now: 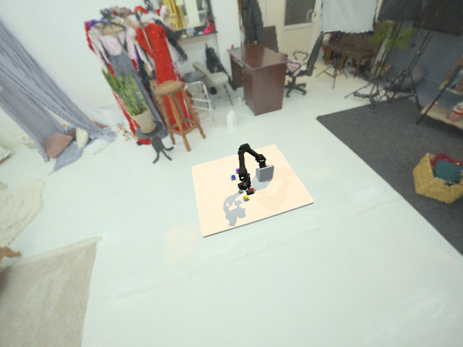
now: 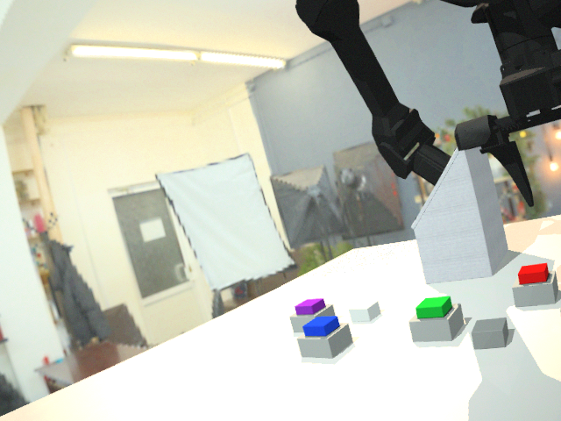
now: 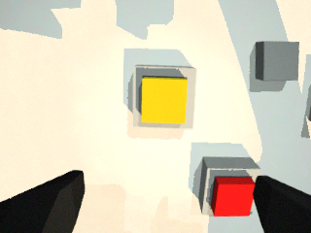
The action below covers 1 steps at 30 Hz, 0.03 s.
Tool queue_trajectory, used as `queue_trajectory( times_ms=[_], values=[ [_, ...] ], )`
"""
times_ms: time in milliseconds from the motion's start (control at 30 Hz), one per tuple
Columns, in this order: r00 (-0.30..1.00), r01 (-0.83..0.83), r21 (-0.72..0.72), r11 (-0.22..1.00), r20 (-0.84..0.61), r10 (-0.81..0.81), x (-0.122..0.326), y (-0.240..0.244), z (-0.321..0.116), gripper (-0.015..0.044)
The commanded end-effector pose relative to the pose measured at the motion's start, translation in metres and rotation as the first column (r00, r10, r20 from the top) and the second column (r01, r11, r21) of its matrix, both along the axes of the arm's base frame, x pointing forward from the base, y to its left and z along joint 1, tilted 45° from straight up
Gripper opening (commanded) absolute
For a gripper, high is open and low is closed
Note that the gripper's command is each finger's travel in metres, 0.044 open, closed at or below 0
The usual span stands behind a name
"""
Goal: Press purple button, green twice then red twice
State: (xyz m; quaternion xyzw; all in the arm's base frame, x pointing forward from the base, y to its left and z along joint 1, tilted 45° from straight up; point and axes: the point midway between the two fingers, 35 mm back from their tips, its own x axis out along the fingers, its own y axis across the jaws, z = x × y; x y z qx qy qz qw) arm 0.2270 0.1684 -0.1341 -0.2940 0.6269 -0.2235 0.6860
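My gripper [image 3: 170,184] is open and empty, raised above the board. In the exterior view one finger hangs well above the red button [image 1: 252,189] [image 2: 533,274] [image 3: 233,196]; the other is out of frame. The red cap stands up from its grey base, untouched, and in the wrist view it lies beside the right fingertip. The green button [image 2: 434,307] stands up in the exterior view, nothing on it; the arm hides it in the top view. The purple button [image 1: 237,170] [image 2: 310,306] is up, behind the blue one in the exterior view.
The yellow button [image 1: 246,196] [image 3: 164,100] is near the red one. The blue button [image 1: 233,176] [image 2: 321,326] is near the purple one. A grey block [image 2: 489,332] [image 3: 278,60] is beside the green button, a whitish block [image 2: 364,311] near the purple. A tall grey slanted box [image 1: 265,173] [image 2: 452,235] stands behind.
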Motion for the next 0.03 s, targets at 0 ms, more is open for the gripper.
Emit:
queue_trajectory(
  times_ms=[0],
  values=[
    [1.000, 0.008, -0.012, 1.000, -0.011, -0.008, 0.0008, 0.0046, -0.0006, 0.0400]
  ],
)
